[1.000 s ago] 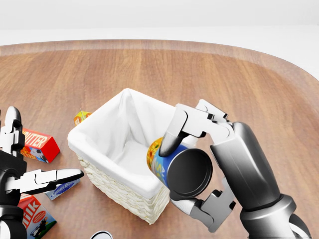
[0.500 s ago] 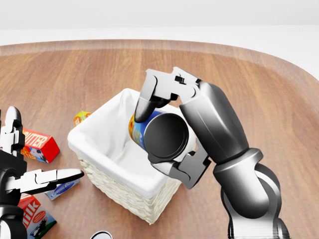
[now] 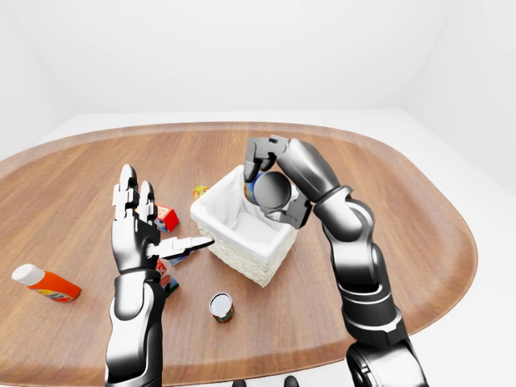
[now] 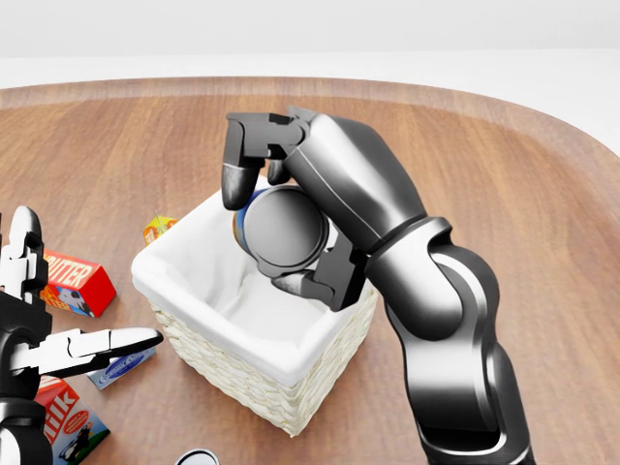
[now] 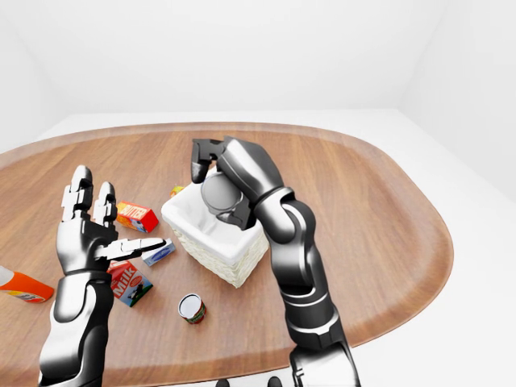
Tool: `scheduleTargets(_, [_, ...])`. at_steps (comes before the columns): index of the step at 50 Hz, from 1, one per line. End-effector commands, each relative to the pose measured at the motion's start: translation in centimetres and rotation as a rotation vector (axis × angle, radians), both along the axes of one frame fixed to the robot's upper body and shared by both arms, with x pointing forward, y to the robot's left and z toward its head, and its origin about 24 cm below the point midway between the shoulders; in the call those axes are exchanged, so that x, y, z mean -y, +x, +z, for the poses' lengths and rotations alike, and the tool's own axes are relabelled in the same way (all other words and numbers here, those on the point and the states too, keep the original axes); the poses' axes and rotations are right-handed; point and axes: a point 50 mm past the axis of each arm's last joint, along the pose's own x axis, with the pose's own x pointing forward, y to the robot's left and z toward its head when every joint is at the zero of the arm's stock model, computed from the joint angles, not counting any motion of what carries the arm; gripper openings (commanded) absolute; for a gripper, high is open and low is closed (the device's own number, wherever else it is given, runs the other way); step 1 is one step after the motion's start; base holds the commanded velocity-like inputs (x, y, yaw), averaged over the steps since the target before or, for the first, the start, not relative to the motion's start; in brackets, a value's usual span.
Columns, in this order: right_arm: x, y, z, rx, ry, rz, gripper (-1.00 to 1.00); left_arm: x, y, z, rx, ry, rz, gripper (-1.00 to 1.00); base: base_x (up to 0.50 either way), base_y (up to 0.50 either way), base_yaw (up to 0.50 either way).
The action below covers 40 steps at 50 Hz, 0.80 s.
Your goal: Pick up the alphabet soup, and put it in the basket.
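While the right hand clamps its fingers round the alphabet soup, the can hangs on its side over the open top of the basket, its grey end turned toward the head camera and only a sliver of blue and yellow label showing; no lettering on it can be read. The wicker basket, lined with white cloth, stands on the brown wooden table.

The left hand is raised at the left of the left-eye view, fingers spread and holding nothing, well apart from the basket.

Left of the basket in the head view lies a red carton with white lettering ending in "TTER". Below it, a red carton marked "Milk" lies flat, and a small blue-and-white packet lies just beside the thumb; its print is too small to read. A small yellow packet sits near the basket's upper left corner. An orange bottle with a white cap lies on its side at the table's far left, and a small tin stands below the basket.
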Motion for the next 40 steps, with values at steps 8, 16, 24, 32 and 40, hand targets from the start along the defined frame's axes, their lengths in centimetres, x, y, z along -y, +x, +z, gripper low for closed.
scheduleTargets(8, [-0.7,2.1,-0.2,-0.050,-0.085,-0.032,-1.00,0.0,0.0,0.1,0.007,0.000,0.001,1.00,0.00,0.00,0.00])
scheduleTargets(16, [-0.8,3.6,-1.3,-0.112,-0.122,-0.057,-1.00,0.0,0.0,0.0,0.001,0.000,0.000,1.00,0.00,0.00,0.00])
scheduleTargets(24, [-0.9,5.0,-2.1,-0.162,-0.140,-0.078,-1.00,0.0,0.0,0.0,-0.001,-0.001,0.000,1.00,0.00,0.00,0.00])
scheduleTargets(32, [-1.2,5.8,-2.8,-0.192,-0.134,-0.089,-1.00,0.0,0.1,0.0,-0.001,-0.001,0.001,1.00,0.00,0.00,0.00])
scheduleTargets(40, [-1.8,6.2,-3.5,-0.216,-0.139,-0.089,-1.00,0.0,0.1,0.0,-0.003,0.000,0.000,1.00,0.00,0.00,0.00])
